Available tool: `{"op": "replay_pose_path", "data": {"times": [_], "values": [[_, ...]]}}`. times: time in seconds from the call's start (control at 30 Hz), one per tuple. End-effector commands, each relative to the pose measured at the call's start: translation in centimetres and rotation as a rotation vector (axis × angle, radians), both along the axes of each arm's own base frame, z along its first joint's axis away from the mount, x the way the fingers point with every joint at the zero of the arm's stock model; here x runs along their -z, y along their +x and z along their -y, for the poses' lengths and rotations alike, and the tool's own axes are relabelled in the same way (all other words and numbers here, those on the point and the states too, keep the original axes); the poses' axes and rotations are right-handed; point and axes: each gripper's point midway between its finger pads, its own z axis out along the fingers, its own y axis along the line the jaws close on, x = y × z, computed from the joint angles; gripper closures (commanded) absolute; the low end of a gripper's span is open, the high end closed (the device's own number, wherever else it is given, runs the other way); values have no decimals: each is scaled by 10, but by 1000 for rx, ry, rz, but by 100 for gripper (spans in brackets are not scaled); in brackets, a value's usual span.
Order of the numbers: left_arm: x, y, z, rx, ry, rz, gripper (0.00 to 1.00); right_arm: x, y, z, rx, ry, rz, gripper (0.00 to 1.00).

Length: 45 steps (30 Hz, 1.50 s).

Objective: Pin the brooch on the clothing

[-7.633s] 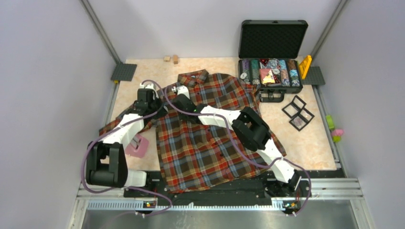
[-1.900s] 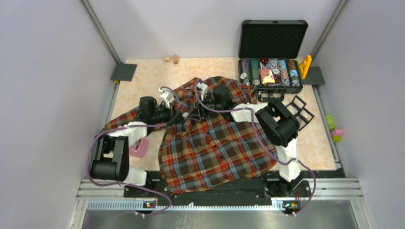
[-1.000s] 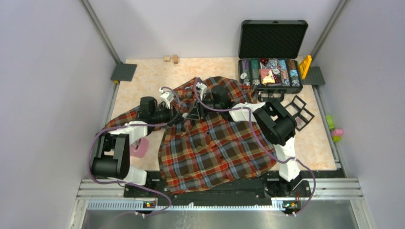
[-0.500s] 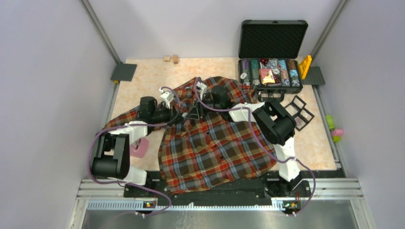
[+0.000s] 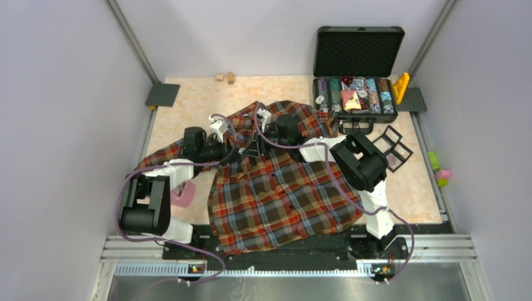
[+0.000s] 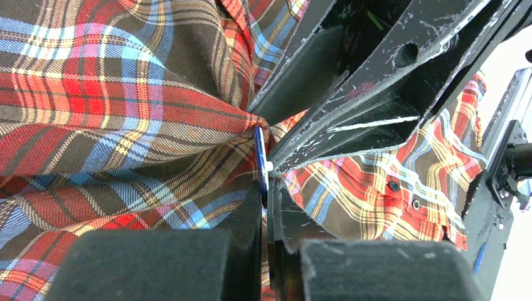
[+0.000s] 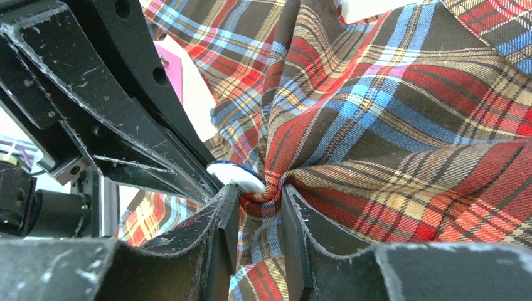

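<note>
The plaid shirt (image 5: 282,194) lies bunched on the table, its upper chest lifted between both arms. My left gripper (image 5: 241,150) is shut on the brooch (image 6: 260,164), seen edge-on as a thin blue disc pressed against a pucker of cloth. In the left wrist view the left gripper (image 6: 268,188) meets the right gripper's black fingers (image 6: 351,94) tip to tip. My right gripper (image 7: 260,197) is slightly open, closing on a fold of the shirt (image 7: 401,113). The brooch (image 7: 237,177) shows white with a blue rim, right against that fold. The right gripper (image 5: 258,145) faces the left one.
An open black case (image 5: 357,44) with patterned pieces stands at the back right. Black square frames (image 5: 392,148) lie beside the shirt. A pink block (image 5: 183,195) lies by the left arm. Small wooden blocks (image 5: 224,77) sit at the back. Walls close in on both sides.
Since 7.6 s ago the shirt has been gathered and lifted and both grippers have met at its upper chest. Over the last second the right arm has shifted slightly; otherwise nothing has moved.
</note>
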Motion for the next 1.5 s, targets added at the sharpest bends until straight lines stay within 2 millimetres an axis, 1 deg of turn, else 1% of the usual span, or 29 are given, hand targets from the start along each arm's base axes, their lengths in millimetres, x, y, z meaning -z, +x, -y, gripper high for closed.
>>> {"op": "replay_pose_path", "data": {"times": [0.0,0.2,0.53,0.7,1.07,1.2,1.23,1.27,1.33,1.4,1.47], "values": [[-26,-15,25,152,-90,37,100,-28,18,-6,109,53,150,70],[-25,-16,25,154,-92,33,100,-35,25,5,199,65,193,71],[-23,-13,23,136,-81,28,100,-50,33,9,262,101,211,72],[-16,-3,15,60,-33,0,100,-55,32,13,273,109,217,71],[-9,7,7,-16,10,-45,100,-74,28,24,288,131,234,69],[-5,9,3,-45,32,-69,100,-85,21,31,288,136,244,65],[-5,10,2,-53,38,-71,100,-91,19,33,291,137,250,64],[-5,10,1,-56,44,-72,98,-93,18,37,297,133,253,63],[-6,11,-3,-78,62,-70,77,-99,14,43,307,125,258,62],[-9,13,-8,-114,83,-64,56,-101,10,52,324,104,259,61],[-16,13,-12,-143,89,-49,23,-106,6,62,343,87,267,59]]}}
